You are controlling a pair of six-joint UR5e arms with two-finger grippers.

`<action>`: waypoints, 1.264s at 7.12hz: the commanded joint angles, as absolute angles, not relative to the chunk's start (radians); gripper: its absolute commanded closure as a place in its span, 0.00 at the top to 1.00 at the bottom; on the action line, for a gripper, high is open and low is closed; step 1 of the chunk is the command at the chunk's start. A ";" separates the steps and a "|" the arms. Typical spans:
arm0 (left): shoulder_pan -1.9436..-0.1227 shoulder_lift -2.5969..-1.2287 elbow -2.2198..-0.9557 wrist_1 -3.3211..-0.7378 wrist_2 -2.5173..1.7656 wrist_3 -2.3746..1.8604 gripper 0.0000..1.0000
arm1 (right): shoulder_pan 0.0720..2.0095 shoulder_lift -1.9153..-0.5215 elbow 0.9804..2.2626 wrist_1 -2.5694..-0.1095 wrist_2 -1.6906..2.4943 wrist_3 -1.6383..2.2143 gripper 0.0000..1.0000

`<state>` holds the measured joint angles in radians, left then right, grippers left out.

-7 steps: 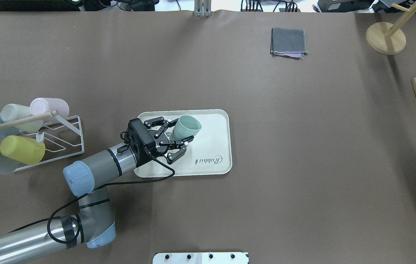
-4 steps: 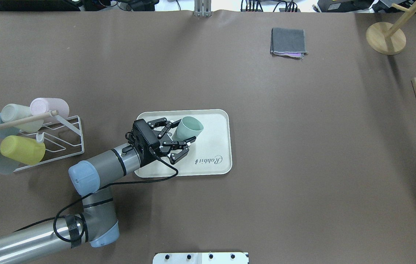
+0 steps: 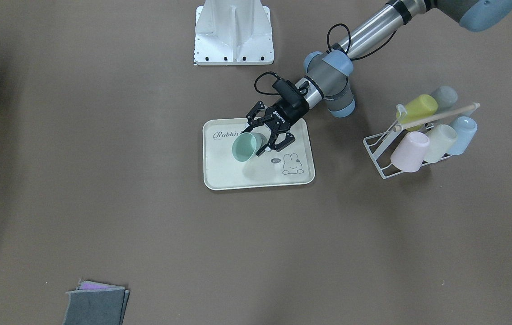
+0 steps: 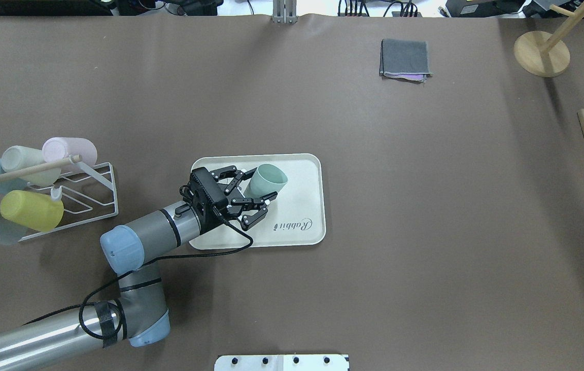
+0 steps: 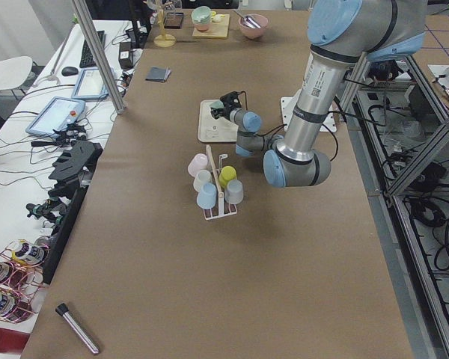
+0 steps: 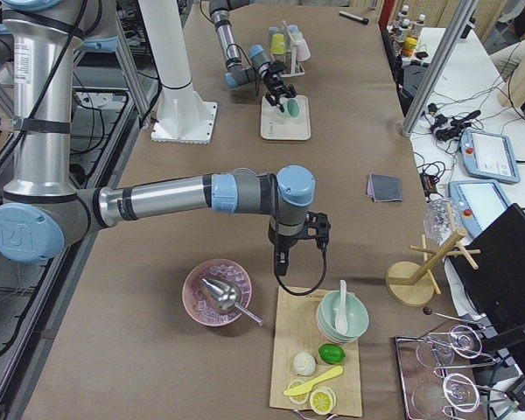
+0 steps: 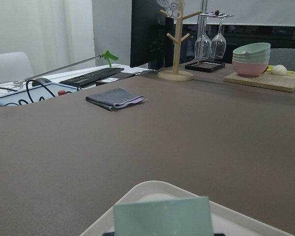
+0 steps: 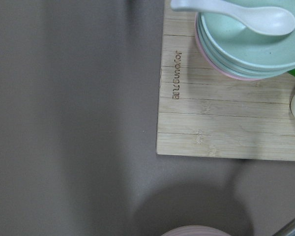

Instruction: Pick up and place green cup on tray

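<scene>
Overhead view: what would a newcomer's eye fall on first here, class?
The green cup stands out first, tilted and gripped in the left tool over the cream tray, left of the table's centre. Next comes the wire cup rack at the left edge, loaded with pastel cups.

Left of cream rectangular plastic tray [image 4: 306, 170]: white wire rack of pastel cups [image 4: 114, 189], near but apart. Right: broad brown table surface [image 4: 426, 206], folded grey cloth [image 4: 405, 57] well apart.
</scene>
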<state>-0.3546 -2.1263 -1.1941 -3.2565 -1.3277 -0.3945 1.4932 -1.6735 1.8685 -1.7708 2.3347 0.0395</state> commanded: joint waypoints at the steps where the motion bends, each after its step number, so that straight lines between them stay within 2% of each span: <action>1: -0.345 -2.125 -1.193 -3.255 -1.325 -0.436 0.55 | 1.496 -1.675 1.870 -1.769 2.330 0.038 1.00; 5: -0.344 -2.126 -1.195 -3.305 -1.327 -0.428 0.56 | 1.499 -1.675 1.865 -1.764 2.327 0.037 1.00; 6: -0.339 -2.123 -1.193 -3.339 -1.327 -0.407 0.53 | 1.499 -1.675 1.864 -1.763 2.327 0.037 1.00; 8: -0.321 -2.112 -1.186 -3.381 -1.327 -0.342 0.53 | 1.499 -1.677 1.861 -1.761 2.312 0.037 1.00; 9: -0.321 -2.114 -1.181 -3.390 -1.325 -0.327 0.68 | 1.497 -1.677 1.861 -1.761 2.306 0.037 1.00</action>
